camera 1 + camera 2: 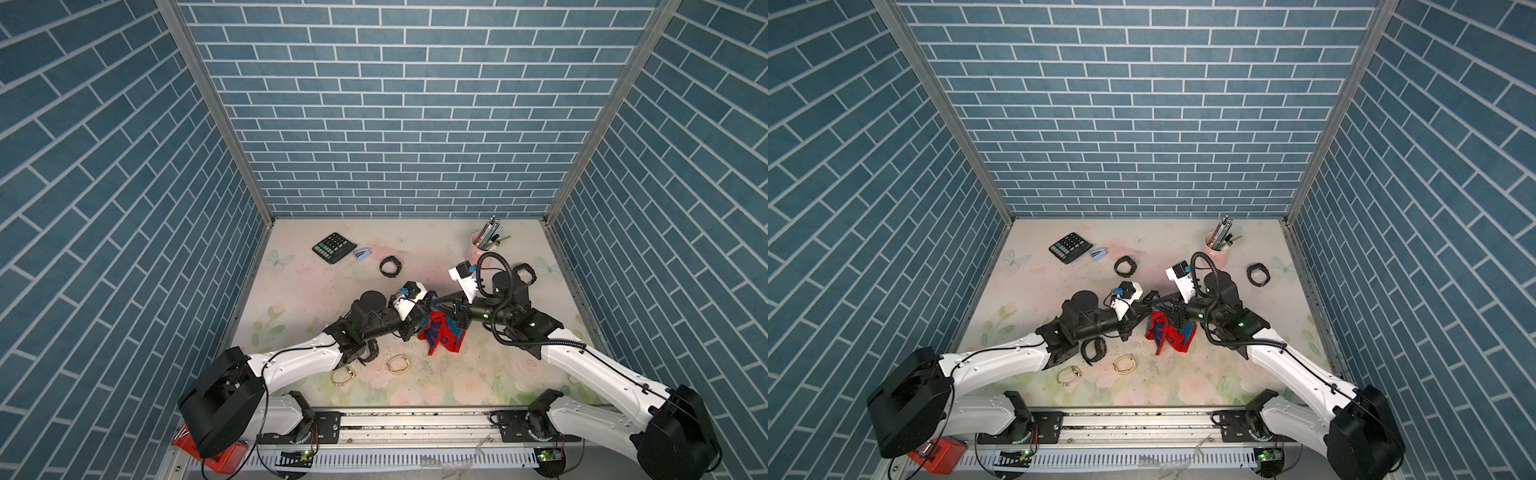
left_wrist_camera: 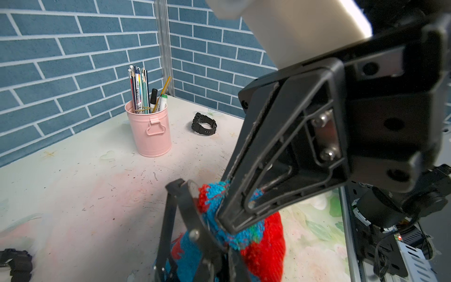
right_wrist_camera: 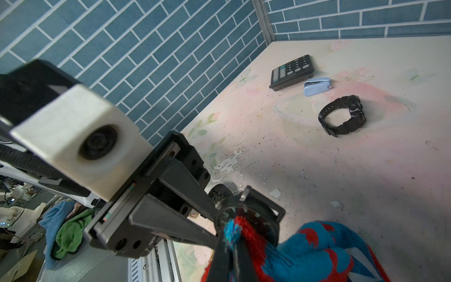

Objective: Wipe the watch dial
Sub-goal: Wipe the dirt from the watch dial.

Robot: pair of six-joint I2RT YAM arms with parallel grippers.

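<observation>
- The table (image 1: 436, 249), floral-printed and scuffed, lies below both grippers, which meet tip to tip above its middle.
- The cloth (image 3: 317, 251), red and blue terry, is pinched at one bunched corner by the right gripper (image 2: 227, 219), whose jaws are tight together on it. The rest hangs below that gripper; I cannot tell whether its lower edge reaches the table.
- The left gripper (image 3: 220, 221) faces the right gripper, its fingers clamped on the watch (image 3: 258, 214), which it holds off the table.
- The watch's round dial is turned toward the right gripper. The cloth corner at that gripper's tips touches the dial and covers part of it.
- The pen cup (image 2: 151, 131), pink and upright, stands beyond the right gripper near the back wall, well apart.
- The calculator (image 3: 291, 72) lies flat well beyond the left gripper, toward the far left corner, with the stapler (image 3: 317, 86) just beside it.
- The first spare watch (image 3: 344, 116), black, lies between the stapler and the left gripper.
- The second spare watch (image 2: 204, 123) lies beyond the right gripper, near the pen cup.
- The third spare watch (image 1: 1093, 350) lies behind the left gripper, under that arm's wrist.
- A gold band (image 1: 400, 364) and a further gold band (image 1: 344, 376) lie behind the left gripper, nearer the rail.
</observation>
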